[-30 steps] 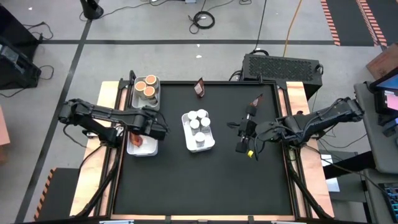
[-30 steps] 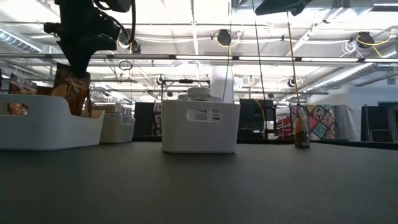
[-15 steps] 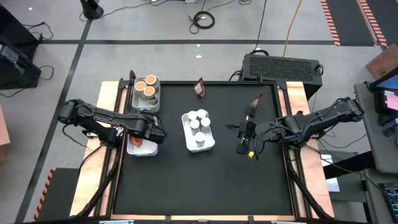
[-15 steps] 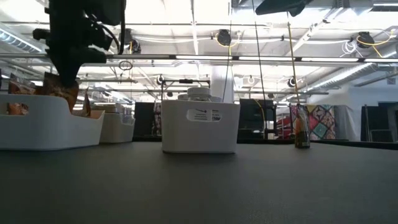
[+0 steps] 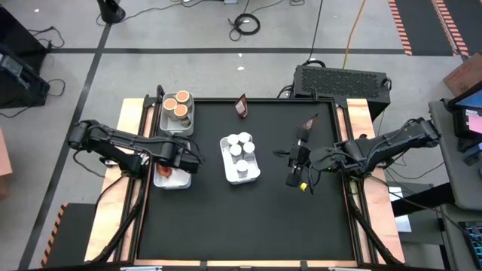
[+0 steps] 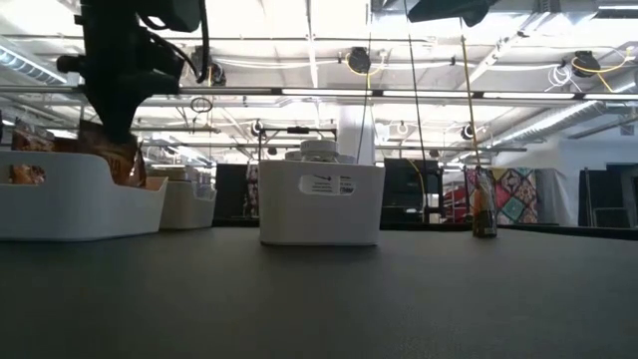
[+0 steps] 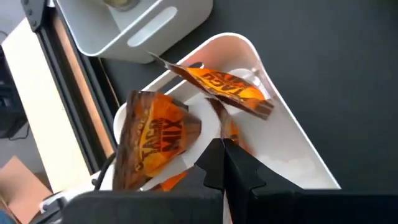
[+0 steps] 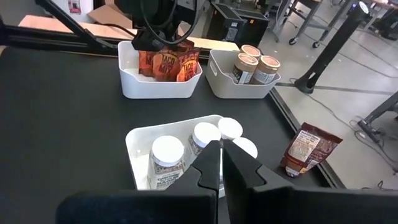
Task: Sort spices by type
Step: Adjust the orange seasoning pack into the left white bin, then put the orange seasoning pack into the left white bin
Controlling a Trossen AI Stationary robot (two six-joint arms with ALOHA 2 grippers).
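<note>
**Left gripper pinching a packet inside the packet tray**

Your left gripper (image 7: 222, 163) is sitting with its fingers pressed together over the white packet tray (image 7: 286, 134), and in the left wrist view the fingertips are closing on the edge of an orange-and-brown packet (image 7: 231, 87) that is leaning across the tray. A second packet (image 7: 152, 127) is standing just beside it in the same tray. From above, the left gripper (image 5: 183, 159) is covering most of that tray (image 5: 172, 181) at the table's left edge, so you are seeing only a sliver of red there; the low view is giving you the packet (image 6: 122, 160) hanging below the dark gripper and dipping behind the tray wall (image 6: 80, 204).

Your right gripper (image 8: 222, 163) is waiting with its fingers shut and holding nothing, hovering over the right side of the table (image 5: 248, 218), well apart from the trays; from above it shows at (image 5: 294, 172).

Around you: the middle tray (image 5: 240, 159) is holding the white-capped jars (image 8: 168, 159), and the far-left tray (image 5: 176, 113) is holding the orange-topped tubs (image 8: 251, 64). One loose packet (image 5: 241, 106) is standing alone near the table's far edge, clear of every tray; the right wrist view is showing it (image 8: 310, 149) upright by the table rim. Another loose item (image 5: 309, 122) is standing near the right edge, close to the right arm.
</note>
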